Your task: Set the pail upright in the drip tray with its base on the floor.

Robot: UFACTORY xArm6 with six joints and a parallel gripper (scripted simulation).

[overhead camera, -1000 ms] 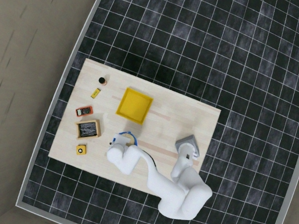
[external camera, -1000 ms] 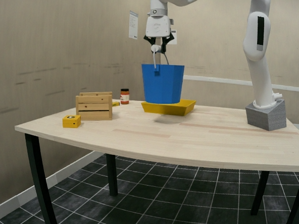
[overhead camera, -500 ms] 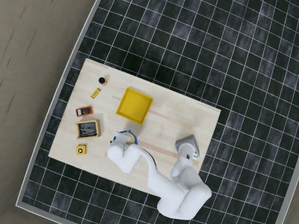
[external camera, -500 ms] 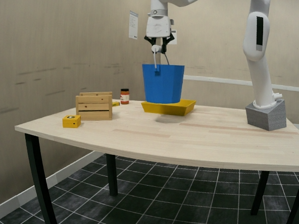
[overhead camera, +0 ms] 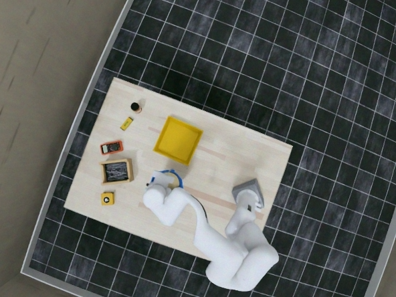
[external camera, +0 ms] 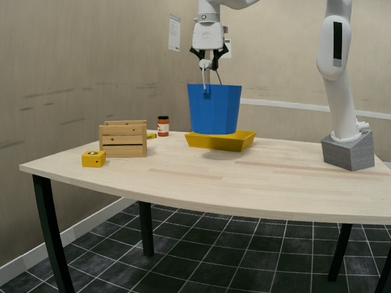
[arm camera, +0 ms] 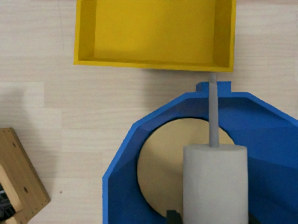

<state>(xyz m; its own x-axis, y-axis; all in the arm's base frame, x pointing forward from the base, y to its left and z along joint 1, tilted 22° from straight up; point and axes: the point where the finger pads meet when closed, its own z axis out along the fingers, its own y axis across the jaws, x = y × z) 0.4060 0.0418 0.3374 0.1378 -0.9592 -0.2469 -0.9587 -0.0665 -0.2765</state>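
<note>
The blue pail (external camera: pixel 214 109) hangs upright in the air from its wire handle, whose white grip (external camera: pixel 205 63) is between the fingers of my gripper (external camera: pixel 209 63), which is shut on it. The yellow drip tray (external camera: pixel 220 139) stands on the table. In the overhead view the pail (overhead camera: pixel 172 175) is beside the tray (overhead camera: pixel 178 140), over bare table near the tray's front edge, mostly hidden under my arm. In the wrist view the pail's rim (arm camera: pixel 200 160) and handle grip (arm camera: pixel 215 182) fill the lower right; the empty tray (arm camera: pixel 155 32) lies at the top.
A wooden crate (external camera: pixel 123 138), a small yellow box (external camera: pixel 94 158) and a jar (external camera: pixel 162 125) stand on the left of the table. An orange meter (overhead camera: pixel 112 147) and a small yellow block (overhead camera: pixel 126 123) lie near them. The arm's grey base (external camera: pixel 348 153) stands at the right.
</note>
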